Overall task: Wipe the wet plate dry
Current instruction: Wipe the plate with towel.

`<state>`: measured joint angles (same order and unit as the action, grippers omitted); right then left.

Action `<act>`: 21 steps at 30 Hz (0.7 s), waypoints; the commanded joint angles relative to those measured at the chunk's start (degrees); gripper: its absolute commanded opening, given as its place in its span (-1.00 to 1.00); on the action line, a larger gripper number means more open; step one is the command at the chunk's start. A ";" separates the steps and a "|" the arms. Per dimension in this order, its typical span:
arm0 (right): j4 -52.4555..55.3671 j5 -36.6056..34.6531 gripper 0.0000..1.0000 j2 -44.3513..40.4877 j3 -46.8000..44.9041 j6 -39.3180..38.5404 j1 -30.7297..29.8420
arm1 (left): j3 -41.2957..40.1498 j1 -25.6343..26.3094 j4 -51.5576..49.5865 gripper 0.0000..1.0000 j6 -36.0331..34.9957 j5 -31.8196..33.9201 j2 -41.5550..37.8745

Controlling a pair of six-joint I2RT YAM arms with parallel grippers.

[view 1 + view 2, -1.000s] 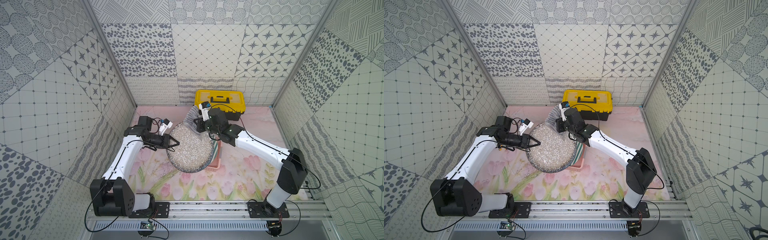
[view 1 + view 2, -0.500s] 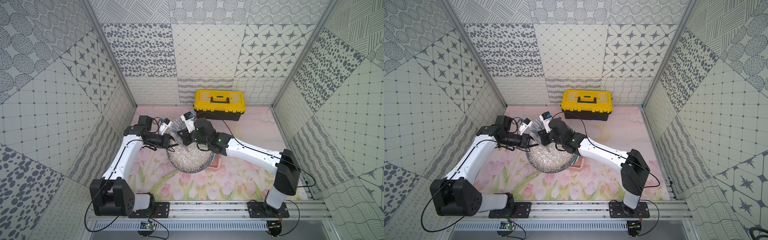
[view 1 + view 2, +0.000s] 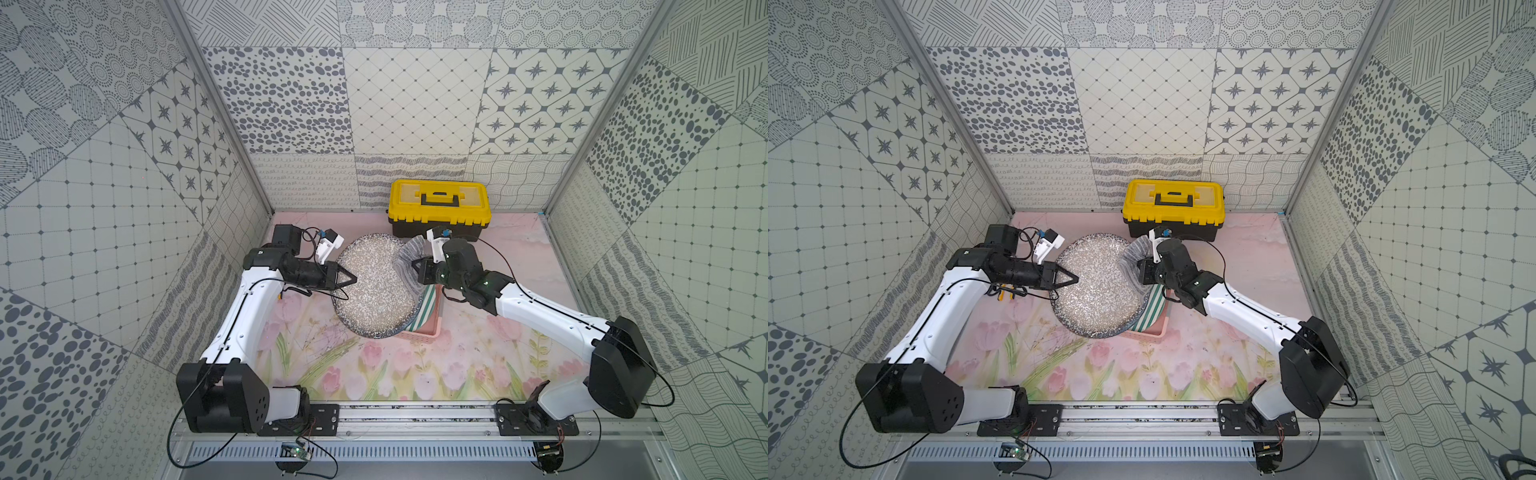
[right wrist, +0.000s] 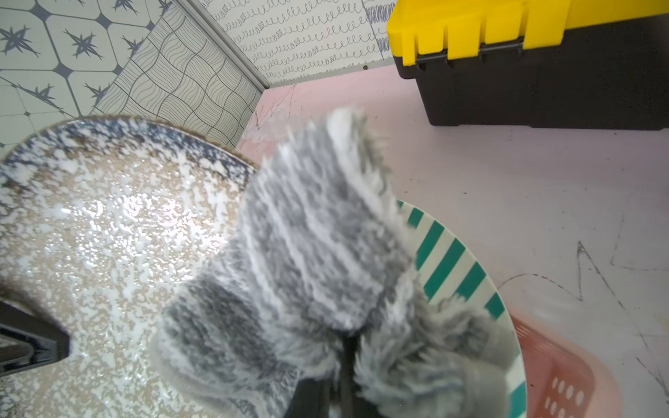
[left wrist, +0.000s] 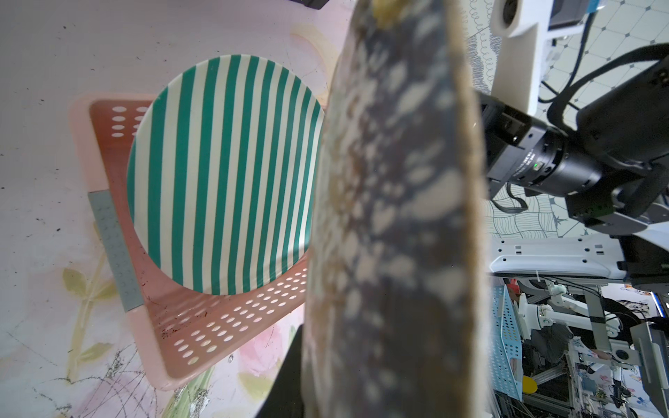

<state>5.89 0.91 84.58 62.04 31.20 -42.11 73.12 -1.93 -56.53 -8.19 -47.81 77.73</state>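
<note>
A large speckled plate (image 3: 374, 291) (image 3: 1096, 291) is held tilted above the mat, with my left gripper (image 3: 353, 279) (image 3: 1075, 277) shut on its left rim. The left wrist view shows the plate (image 5: 391, 217) edge-on, close and blurred. My right gripper (image 3: 415, 264) (image 3: 1139, 267) is shut on a fluffy grey cloth (image 3: 409, 257) (image 3: 1133, 255) that lies against the plate's far right edge. In the right wrist view the cloth (image 4: 318, 253) bunches over the dark fingers (image 4: 344, 362) and covers part of the glistening plate (image 4: 108, 224).
A green-striped plate (image 5: 224, 173) (image 3: 430, 303) stands in a pink perforated basket (image 5: 224, 325) (image 3: 424, 330) under the held plate's right side. A yellow and black toolbox (image 3: 440, 208) (image 4: 525, 65) sits at the back wall. Patterned walls close in on three sides.
The right gripper carried the cloth from the plate's far edge leftwards across its face, then back to the right edge. The left gripper has kept its hold on the rim.
</note>
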 commanded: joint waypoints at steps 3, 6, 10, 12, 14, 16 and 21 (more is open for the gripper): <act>1.99 -4.57 -1.00 2.82 5.37 -7.19 -7.24 | 1.36 0.39 9.74 -1.00 0.52 -25.29 -1.47; 1.15 -3.21 -1.00 6.05 9.77 -9.78 -11.27 | 1.40 0.42 10.37 -1.00 1.23 -25.00 -1.37; -0.78 0.70 -1.00 9.48 12.30 -7.97 -13.38 | 1.41 0.43 12.54 -1.00 3.84 -24.72 -1.29; -1.37 0.76 -1.00 9.73 12.08 -6.65 -13.17 | 1.55 0.44 13.54 -1.00 5.30 -24.57 -1.39; -1.41 0.00 -1.00 9.11 10.91 -5.77 -12.34 | 1.77 0.44 14.56 -1.00 6.79 -24.32 -1.37; -1.41 -0.51 -1.00 7.48 8.47 -3.89 -10.60 | 2.35 0.42 14.82 -1.00 7.76 -24.30 -1.36; -1.41 1.37 -1.00 1.21 -0.24 0.98 -1.45 | 4.09 0.39 14.78 -1.00 8.65 -24.96 -1.31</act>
<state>2.55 3.05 88.14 66.52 28.77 -47.75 74.39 -1.91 -50.96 -2.90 -48.23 77.60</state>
